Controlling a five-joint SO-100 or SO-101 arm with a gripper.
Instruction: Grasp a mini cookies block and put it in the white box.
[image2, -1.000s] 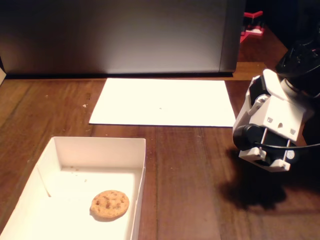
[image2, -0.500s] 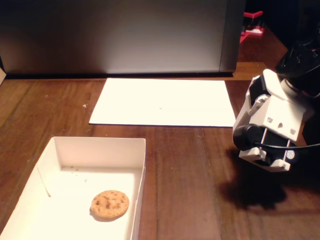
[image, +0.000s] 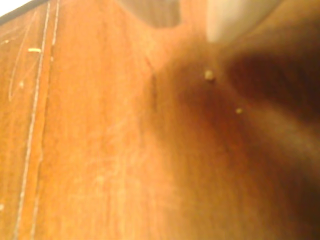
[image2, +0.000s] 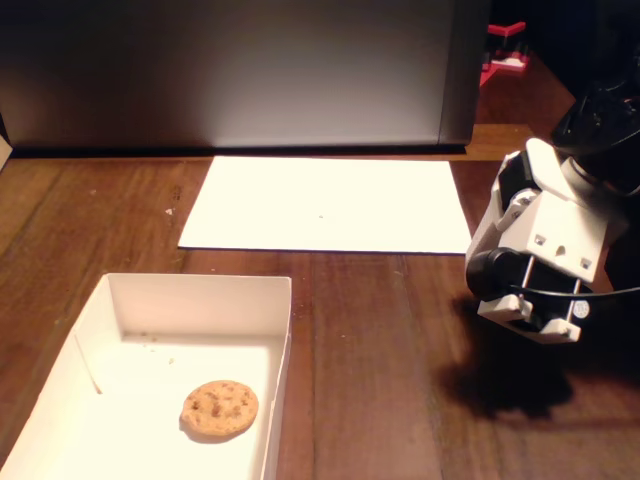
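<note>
The mini cookies block (image2: 219, 408) is a round golden-brown cookie with darker chips, lying flat inside the white box (image2: 200, 292) near its right wall, at the lower left of the fixed view. My gripper (image2: 530, 318) is far off to the right, hanging low over the wooden table on the white arm (image2: 545, 235), and nothing shows in it. Its fingertips are visible in the fixed view. The wrist view shows only blurred wood close up, with two tiny crumbs (image: 209, 75) and my two pale blurred fingertips (image: 232, 17) at the top edge.
A flat white paper sheet (image2: 325, 203) lies on the table behind the box. A grey panel (image2: 240, 70) stands along the back edge. A red object (image2: 505, 55) sits at the top right. Bare wood lies between box and arm.
</note>
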